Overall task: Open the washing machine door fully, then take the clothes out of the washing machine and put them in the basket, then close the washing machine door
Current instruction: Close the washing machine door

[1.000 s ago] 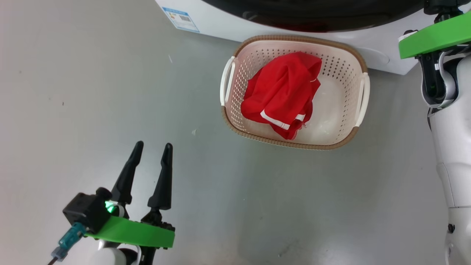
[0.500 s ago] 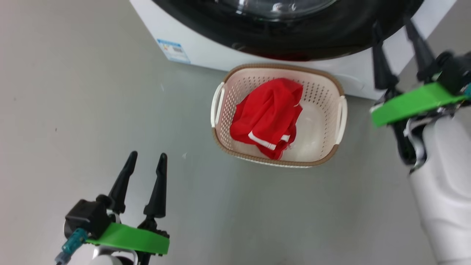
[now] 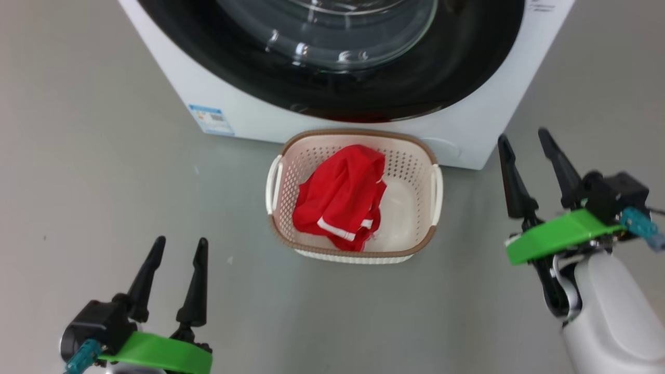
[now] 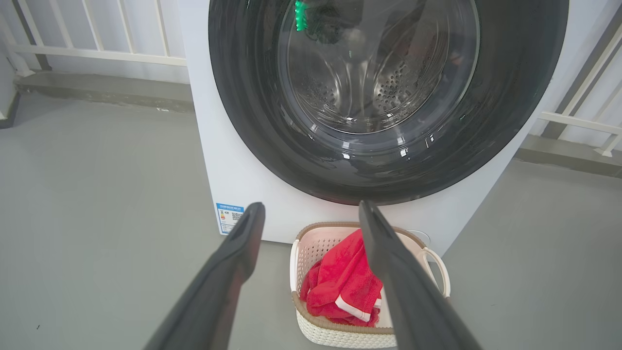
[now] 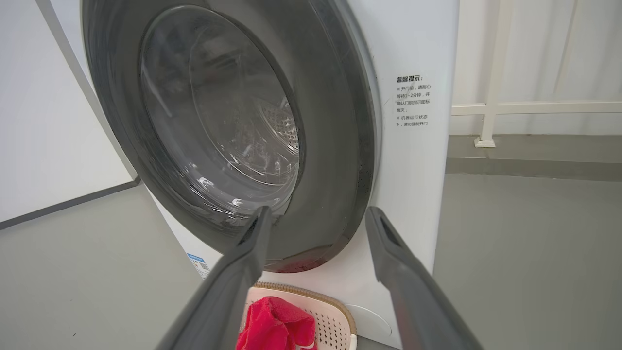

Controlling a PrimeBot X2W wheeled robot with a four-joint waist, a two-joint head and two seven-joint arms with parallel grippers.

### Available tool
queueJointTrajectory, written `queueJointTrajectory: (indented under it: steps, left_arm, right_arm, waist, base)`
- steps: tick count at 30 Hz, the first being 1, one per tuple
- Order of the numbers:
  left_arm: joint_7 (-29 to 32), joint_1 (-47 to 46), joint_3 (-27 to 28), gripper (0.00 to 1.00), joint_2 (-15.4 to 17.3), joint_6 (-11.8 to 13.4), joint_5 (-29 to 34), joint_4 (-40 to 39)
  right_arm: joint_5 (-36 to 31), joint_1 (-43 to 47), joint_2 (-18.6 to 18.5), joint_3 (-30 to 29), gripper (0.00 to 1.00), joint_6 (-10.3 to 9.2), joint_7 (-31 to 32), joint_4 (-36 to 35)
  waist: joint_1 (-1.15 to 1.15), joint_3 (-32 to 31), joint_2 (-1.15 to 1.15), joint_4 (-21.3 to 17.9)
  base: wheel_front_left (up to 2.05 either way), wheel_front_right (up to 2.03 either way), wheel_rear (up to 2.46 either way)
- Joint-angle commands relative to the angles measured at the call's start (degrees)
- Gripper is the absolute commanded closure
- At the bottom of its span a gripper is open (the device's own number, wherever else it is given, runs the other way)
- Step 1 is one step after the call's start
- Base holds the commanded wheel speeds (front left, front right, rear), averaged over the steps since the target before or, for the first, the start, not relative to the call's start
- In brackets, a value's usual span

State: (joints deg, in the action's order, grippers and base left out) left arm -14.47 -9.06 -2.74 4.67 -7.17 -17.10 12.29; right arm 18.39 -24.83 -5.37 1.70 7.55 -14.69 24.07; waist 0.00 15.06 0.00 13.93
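Observation:
The washing machine stands at the top of the head view, and its door, with black rim and glass bowl, lies flush against the front. Below the door on the floor sits the basket with the red clothes in it. My left gripper hangs open and empty at the lower left, well short of the basket. My right gripper is open and empty to the basket's right, near the machine's corner. In the left wrist view the open left gripper faces the door, the basket and the clothes. The right wrist view has the right gripper before the door.
Grey floor lies around the basket on all sides but the machine's. A blue label sticker marks the machine's lower left front. White railings and a raised ledge run behind the machine.
The head view has shifted, so more of the door shows and the basket sits lower. My right arm has dropped back from the upper right, and its open fingers have come into view.

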Motion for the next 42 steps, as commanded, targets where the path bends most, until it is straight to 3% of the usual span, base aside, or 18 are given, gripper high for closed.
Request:
queueJointTrajectory:
  steps: [1,24,42]
  left_arm:
    - [-0.5,0.6,2.6,0.0,1.7,-0.3,0.9,-0.9]
    - [-0.5,5.6,5.2,0.0,4.3,-0.3,1.3,1.2]
    - [-0.5,9.8,7.4,0.0,4.4,-0.3,1.9,0.6]
  right_arm:
    - [1.1,2.1,0.6,0.9,0.0,-0.06,-0.3,-1.9]
    - [1.1,17.5,0.4,-3.3,0.0,-0.06,-0.3,-5.6]
    - [1.2,26.0,0.5,-8.0,0.0,-0.06,-0.3,-7.5]
  waist:
    - [0.0,-2.3,0.0,-2.3]
    - [0.0,-8.6,0.0,-9.5]
    - [0.0,-12.0,0.0,-11.8]
  base:
    - [0.0,0.0,0.0]
    - [0.0,0.0,0.0]
    - [0.0,0.0,0.0]
